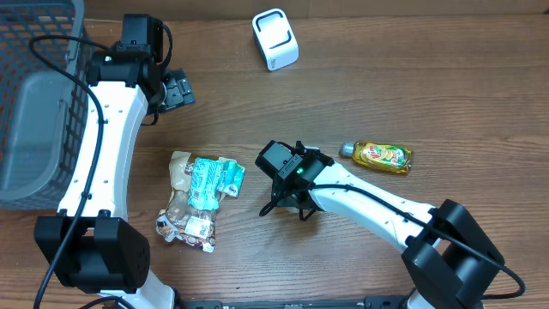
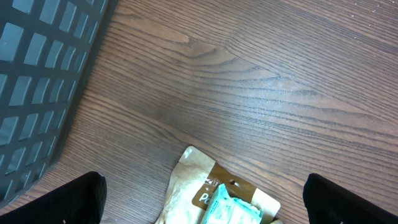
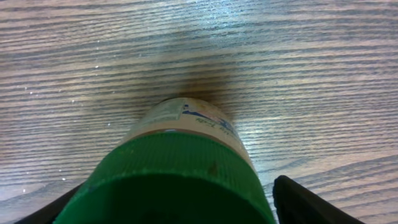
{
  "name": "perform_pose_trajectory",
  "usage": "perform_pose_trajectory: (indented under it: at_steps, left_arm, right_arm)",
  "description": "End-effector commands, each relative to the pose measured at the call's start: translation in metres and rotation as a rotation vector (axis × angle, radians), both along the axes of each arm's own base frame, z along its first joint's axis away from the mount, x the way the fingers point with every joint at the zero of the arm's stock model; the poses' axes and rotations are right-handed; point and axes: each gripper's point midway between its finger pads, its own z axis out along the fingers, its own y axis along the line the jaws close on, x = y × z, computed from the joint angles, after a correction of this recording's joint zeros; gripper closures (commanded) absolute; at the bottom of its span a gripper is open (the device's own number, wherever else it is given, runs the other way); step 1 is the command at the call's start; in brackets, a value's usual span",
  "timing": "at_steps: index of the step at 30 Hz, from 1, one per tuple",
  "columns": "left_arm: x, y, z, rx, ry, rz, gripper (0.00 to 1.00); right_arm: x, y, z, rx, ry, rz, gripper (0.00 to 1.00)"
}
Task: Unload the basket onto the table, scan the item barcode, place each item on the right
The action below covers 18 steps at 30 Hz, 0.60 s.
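In the right wrist view a jar with a green ribbed lid (image 3: 177, 177) and a pale label stands upright on the wooden table. My right gripper (image 3: 177, 214) is open and straddles the lid. A sliver of table shows between the lid and the right finger (image 3: 311, 205). From overhead the right gripper (image 1: 287, 184) covers the jar. The white scanner (image 1: 274, 39) stands at the back middle. My left gripper (image 1: 176, 90) is open and empty at the back left, its wrist view looking down at the top of a brown pouch (image 2: 205, 186).
A brown snack pouch (image 1: 184, 219) with a teal packet (image 1: 213, 176) on it lies left of centre. A yellow bottle (image 1: 382, 156) lies on its side at the right. A grey plastic basket (image 1: 39, 94) with lattice sides fills the left edge.
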Motion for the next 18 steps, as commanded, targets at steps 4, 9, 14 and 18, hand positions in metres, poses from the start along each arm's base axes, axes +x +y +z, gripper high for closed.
perform_pose_trajectory:
  at_steps: [4,9,14,18]
  left_arm:
    - [0.0003,-0.0003,0.0080,0.001,-0.018,-0.013,0.00]
    - [0.0003,-0.0003,0.0080,0.000,-0.018,-0.014,0.01]
    - [0.0003,-0.0003,0.0079,0.001,-0.018,-0.013,0.00]
    - [0.0003,-0.0003,0.0079,0.000,-0.018,-0.014,0.00]
  right_arm:
    - [0.0016,-0.0007,-0.0017,-0.015,-0.007,0.049,0.22]
    - [0.0010,0.0006,-0.0019,-0.008,-0.003,0.054,0.00]
    - [0.0005,0.0017,-0.0020,-0.001,0.003,0.057,0.00]
    - [0.0003,0.0015,-0.0021,-0.005,0.004,0.075,0.01]
